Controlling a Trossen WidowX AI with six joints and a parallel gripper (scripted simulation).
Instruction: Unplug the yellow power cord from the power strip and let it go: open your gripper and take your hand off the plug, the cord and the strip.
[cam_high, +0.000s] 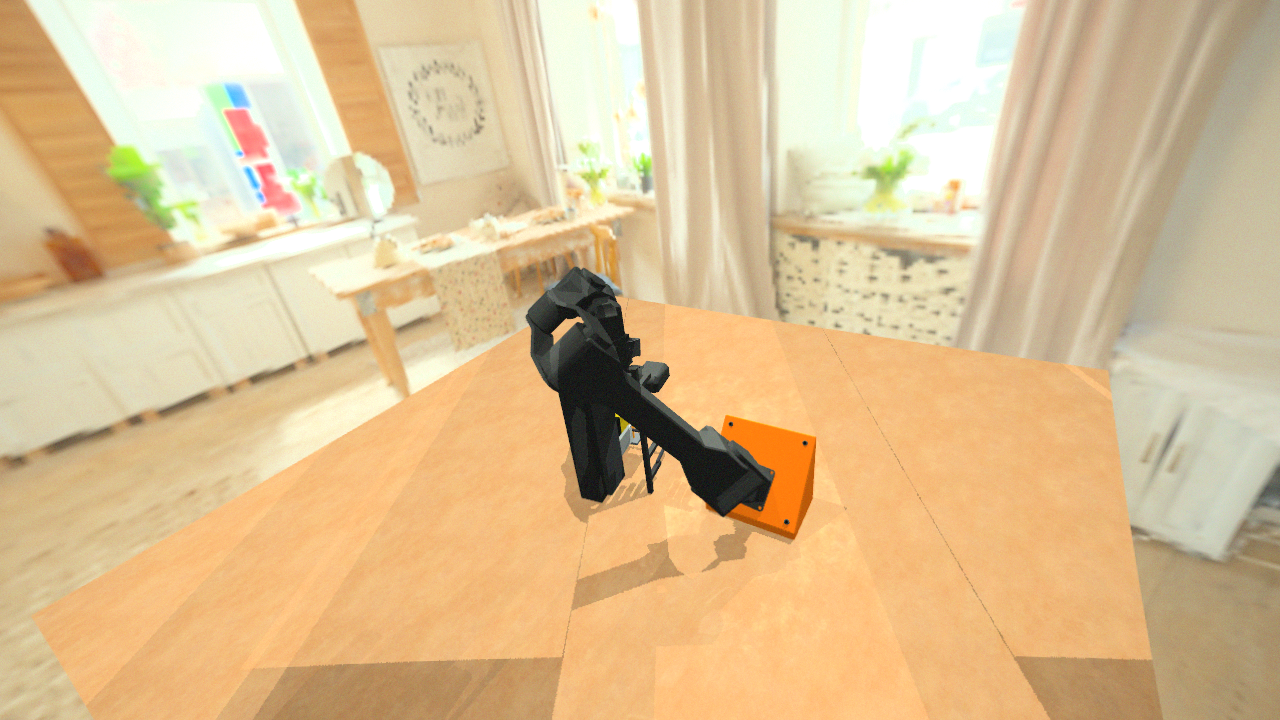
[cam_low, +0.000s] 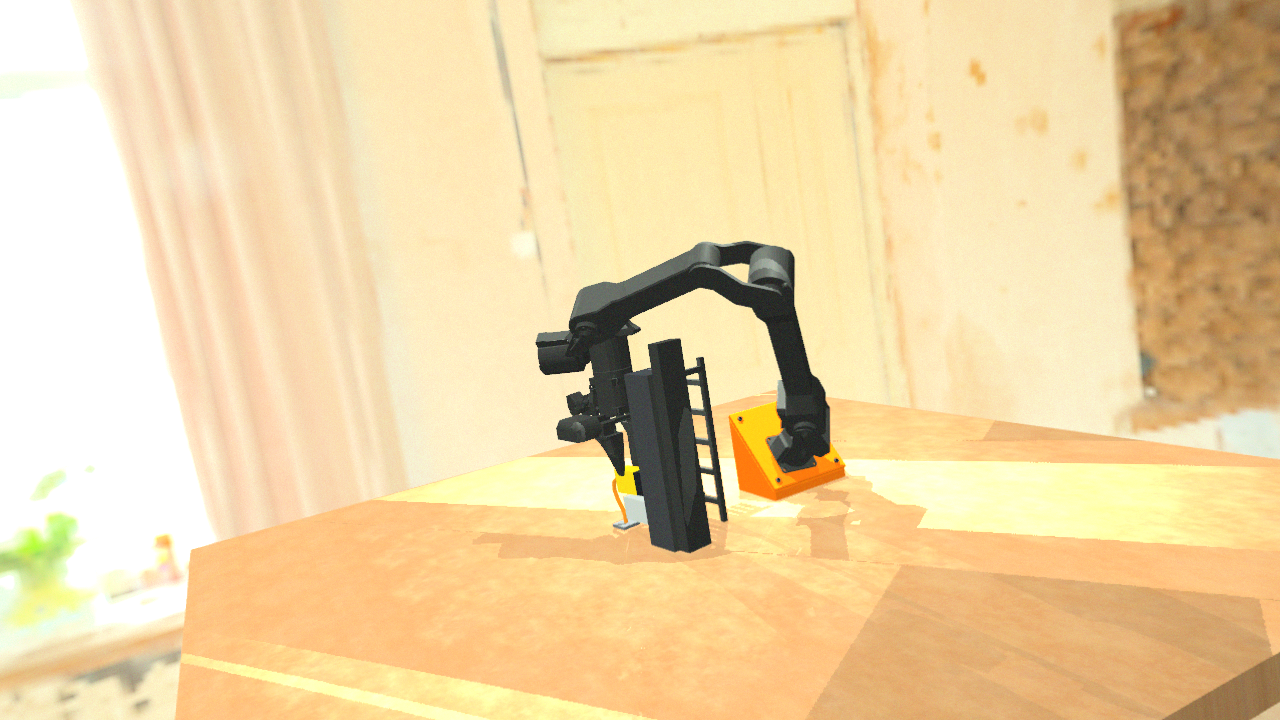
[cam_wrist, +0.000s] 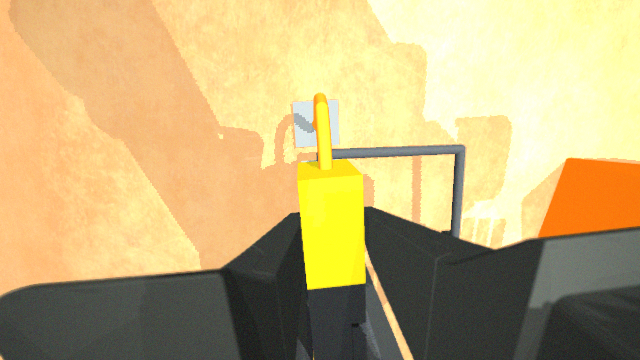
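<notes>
Yellow plug (cam_wrist: 331, 227) seated on the side of the upright dark power strip (cam_low: 671, 447), low down near the table (cam_low: 805, 617); its orange cord (cam_wrist: 322, 131) arches away to a small grey block (cam_wrist: 302, 125) on the table. In the wrist view the gripper (cam_wrist: 332, 235) has closed on the plug, one dark finger (cam_wrist: 272, 250) pressed to each flat side. The plug appears still fully inserted, so the pull itself is judged not yet begun.

Risks from this position. The strip stands tall on a narrow foot; a pull that is not in line with the socket could tip or drag it rather than free the plug. The fingers hold smooth faces, so a hard pull may let the plug slip out of the grip. The cord is short and anchored at the grey block, which limits how far the plug can travel before the cord goes taut.

Surroundings. A thin black ladder-like frame (cam_low: 707, 438) leans on the far side of the strip, between it and the orange wedge base (cam_low: 760, 461) of the arm. A grey bent rod (cam_wrist: 457, 185) lies beyond the plug in the wrist view. The strip itself stands just beside the wrist and hides the fingers in the top view.
</notes>
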